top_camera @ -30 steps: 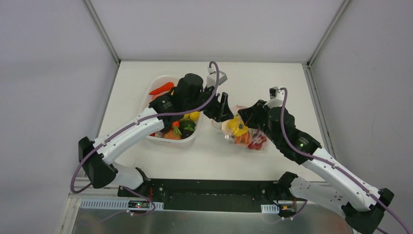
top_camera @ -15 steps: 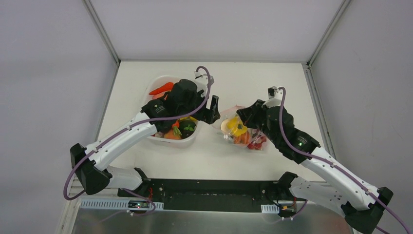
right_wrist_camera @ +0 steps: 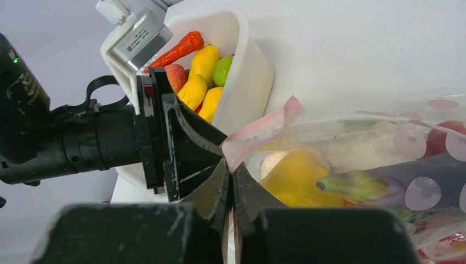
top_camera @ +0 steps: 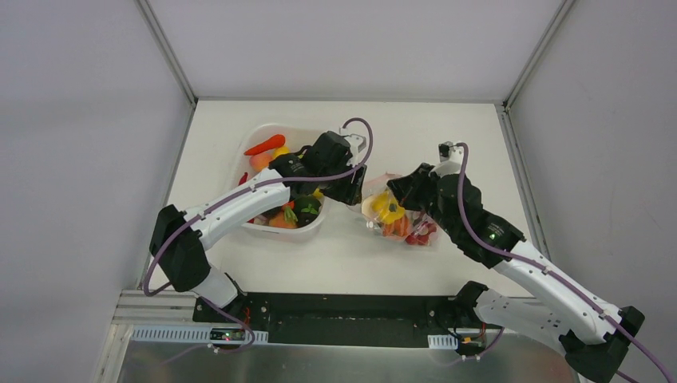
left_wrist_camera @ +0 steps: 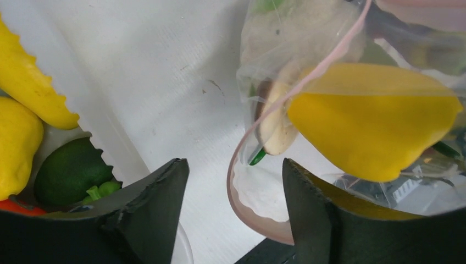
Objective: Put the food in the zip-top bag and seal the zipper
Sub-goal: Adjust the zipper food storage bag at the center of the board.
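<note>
- Pinching the pink zipper (right_wrist_camera: 262, 128) with its jaws pressed fully together, the right pincer (right_wrist_camera: 231, 170) holds the zip-top bag (top_camera: 404, 223) by its mouth edge.
- The bag lies on the counter (top_camera: 447, 132) just beside the white tub (right_wrist_camera: 250, 77).
- The left pincer (left_wrist_camera: 233, 165) is spread wide and grips nothing; it sits at the bag's mouth, the zipper strip curving between its fingers.
- A yellow pepper (left_wrist_camera: 373, 124), a pale piece (left_wrist_camera: 275, 132) and what looks like a purple aubergine (right_wrist_camera: 384, 184), blurred by the plastic, are inside the bag.
- A red chilli (right_wrist_camera: 178, 48), yellow pieces (right_wrist_camera: 202, 69) and a green one (right_wrist_camera: 222, 70) lie in the tub.
</note>
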Motion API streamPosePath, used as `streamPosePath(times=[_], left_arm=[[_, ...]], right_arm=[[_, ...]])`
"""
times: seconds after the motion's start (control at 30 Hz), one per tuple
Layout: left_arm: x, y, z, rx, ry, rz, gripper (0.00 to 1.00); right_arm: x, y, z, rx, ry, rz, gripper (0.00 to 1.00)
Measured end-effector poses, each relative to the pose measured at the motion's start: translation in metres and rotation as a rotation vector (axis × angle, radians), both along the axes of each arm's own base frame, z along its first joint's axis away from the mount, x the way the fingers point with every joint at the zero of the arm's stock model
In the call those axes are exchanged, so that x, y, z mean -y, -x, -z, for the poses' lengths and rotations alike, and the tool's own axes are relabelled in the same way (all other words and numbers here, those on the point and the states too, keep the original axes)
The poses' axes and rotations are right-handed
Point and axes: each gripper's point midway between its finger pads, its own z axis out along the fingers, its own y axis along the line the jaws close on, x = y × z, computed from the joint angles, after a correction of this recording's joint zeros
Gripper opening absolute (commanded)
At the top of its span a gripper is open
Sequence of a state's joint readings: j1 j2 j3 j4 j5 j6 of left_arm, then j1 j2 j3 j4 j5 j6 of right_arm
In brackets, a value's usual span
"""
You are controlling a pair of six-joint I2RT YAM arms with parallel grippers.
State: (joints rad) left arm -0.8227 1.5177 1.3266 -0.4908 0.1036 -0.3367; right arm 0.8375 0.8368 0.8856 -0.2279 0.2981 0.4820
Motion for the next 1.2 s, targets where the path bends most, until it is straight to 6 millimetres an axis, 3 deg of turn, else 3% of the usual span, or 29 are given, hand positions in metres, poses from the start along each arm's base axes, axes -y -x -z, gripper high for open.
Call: streamPosePath(times=[0.13,0.2,0.43,0.67,0.8,1.0,1.07,1.2], left_arm=[[0.006,-0.004,0.003,-0.02,0.015,-0.006,0.1],[0.009,-0.003,0.001,-0.024,0.03,-0.001,0.0],[0.012,-0.005,-0.03,0.031,0.111,0.009,0.0],[-0.002,-0.012,-0.114,0.197,0.282,-0.079,0.0],[-0.004,-0.021,-0.142,0.229,0.367,-0.118,0.0],[0.033,-0.017,-0.146,0.153,0.422,0.009,0.0],[0.034,-0.012,-0.143,0.137,0.416,0.018,0.0],[0.025,-0.004,-0.141,0.127,0.438,-0.007,0.0]], right_arm=[[0.001,0.001,-0.002,0.004,-0.004,0.001,0.03],[0.001,0.001,-0.003,0.006,-0.007,0.001,0.03],[-0.002,0.006,-0.004,0.023,0.018,-0.053,0.05],[-0.015,0.019,-0.038,0.058,0.12,-0.218,0.05],[-0.018,0.024,-0.029,0.028,0.153,-0.264,0.05],[-0.023,0.024,-0.011,-0.027,0.069,-0.225,0.06],[-0.015,0.017,-0.007,-0.031,0.071,-0.16,0.05],[0.002,-0.001,-0.02,0.014,0.101,-0.049,0.04]])
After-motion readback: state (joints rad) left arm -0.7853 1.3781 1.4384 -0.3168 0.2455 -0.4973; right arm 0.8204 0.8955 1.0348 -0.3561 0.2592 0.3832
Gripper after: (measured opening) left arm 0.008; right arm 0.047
